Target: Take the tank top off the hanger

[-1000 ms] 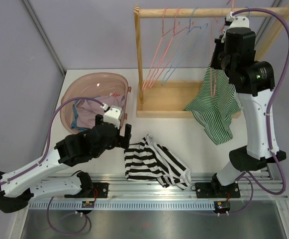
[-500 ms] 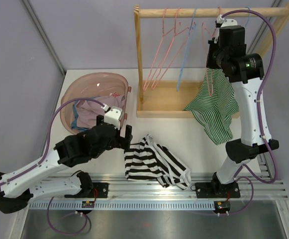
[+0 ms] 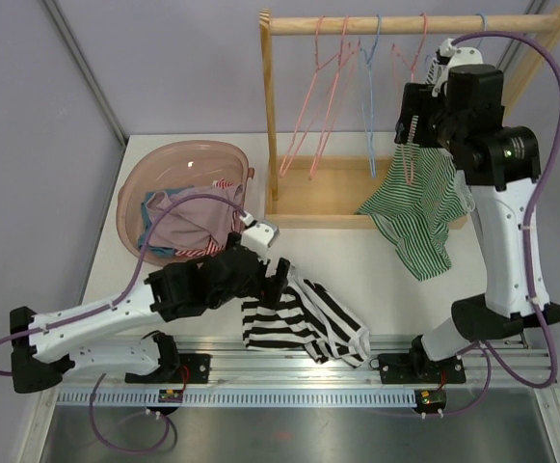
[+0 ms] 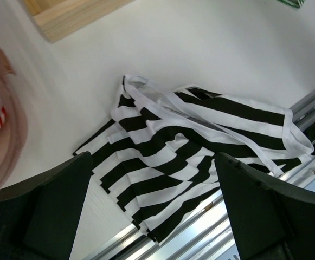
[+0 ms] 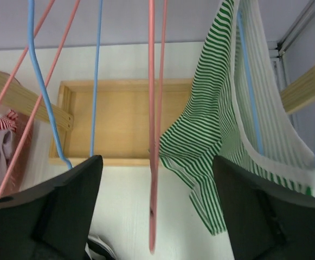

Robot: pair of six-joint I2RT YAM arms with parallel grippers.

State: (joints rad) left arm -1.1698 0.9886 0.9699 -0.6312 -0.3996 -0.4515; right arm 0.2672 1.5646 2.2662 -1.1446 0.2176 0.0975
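A green-and-white striped tank top [image 3: 416,207] hangs at the right end of the wooden rack. In the right wrist view the tank top [image 5: 211,124] sits on a blue hanger [image 5: 250,97]. My right gripper [image 3: 412,116] is up by the rail just left of it and stands open [image 5: 157,160]. An empty pink hanger [image 5: 152,135] dangles in the wide gap between its fingers. My left gripper [image 3: 280,278] is open [image 4: 152,157] low over a black-and-white striped top [image 4: 190,141] that lies crumpled on the table [image 3: 308,323].
A pink basin [image 3: 164,159] holding clothes sits at the left. The wooden rack [image 3: 269,116] has a tray base [image 3: 328,188] and carries empty pink hangers [image 3: 310,116] and a blue one [image 3: 370,106]. A metal rail [image 3: 289,371] runs along the near edge.
My right gripper has gone from shut to open and stayed by the hangers. The left arm has swung right, over the black-and-white top.
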